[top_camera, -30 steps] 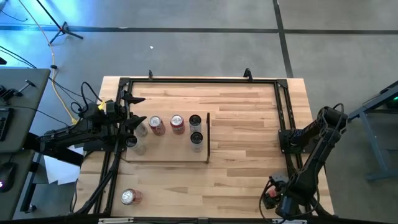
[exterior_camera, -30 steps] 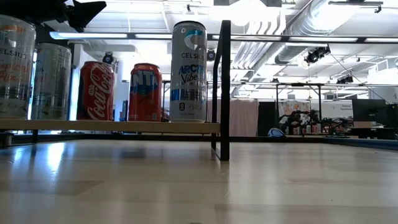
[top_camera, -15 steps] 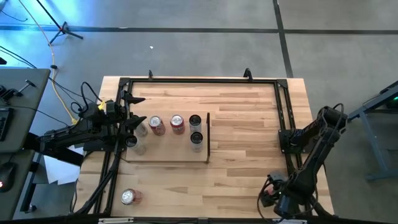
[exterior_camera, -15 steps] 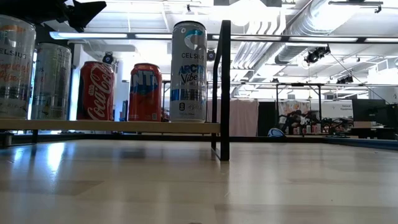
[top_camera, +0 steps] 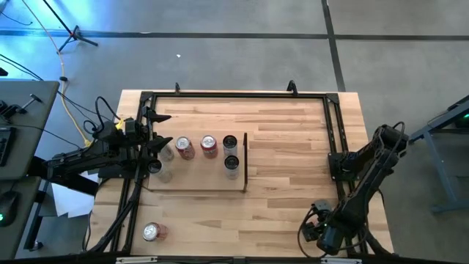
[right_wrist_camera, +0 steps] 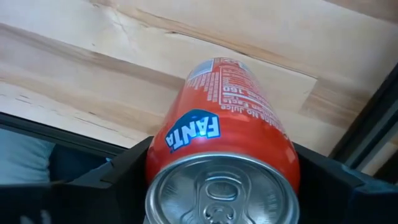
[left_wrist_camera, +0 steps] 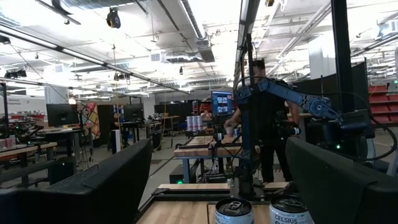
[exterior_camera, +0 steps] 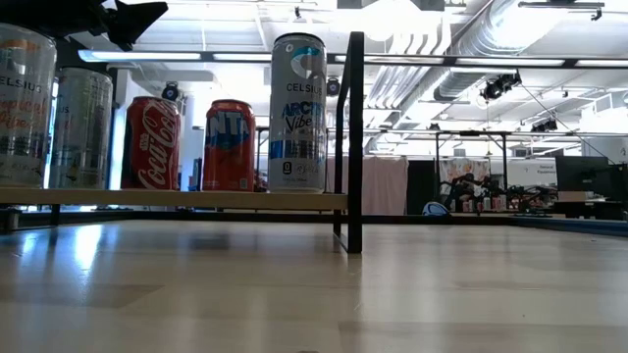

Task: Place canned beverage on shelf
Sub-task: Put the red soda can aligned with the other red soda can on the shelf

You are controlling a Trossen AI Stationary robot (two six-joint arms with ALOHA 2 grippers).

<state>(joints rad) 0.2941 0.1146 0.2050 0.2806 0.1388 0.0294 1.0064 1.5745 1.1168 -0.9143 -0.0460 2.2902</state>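
Jaws of our right gripper (right_wrist_camera: 221, 186) flank an orange Fanta can (right_wrist_camera: 222, 146) over the table (top_camera: 293, 147), contact unclear. Far across, our left gripper (top_camera: 157, 132) hangs wide open over the shelf (top_camera: 198, 180) beside six cans (top_camera: 209, 146).

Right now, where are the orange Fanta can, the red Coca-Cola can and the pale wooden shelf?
Orange Fanta can (right_wrist_camera: 221, 127): right wrist view, on its printed side.
Red Coca-Cola can (exterior_camera: 150, 144): low view, on its label.
Pale wooden shelf (top_camera: 198, 181): high view, on bare board near its front edge.
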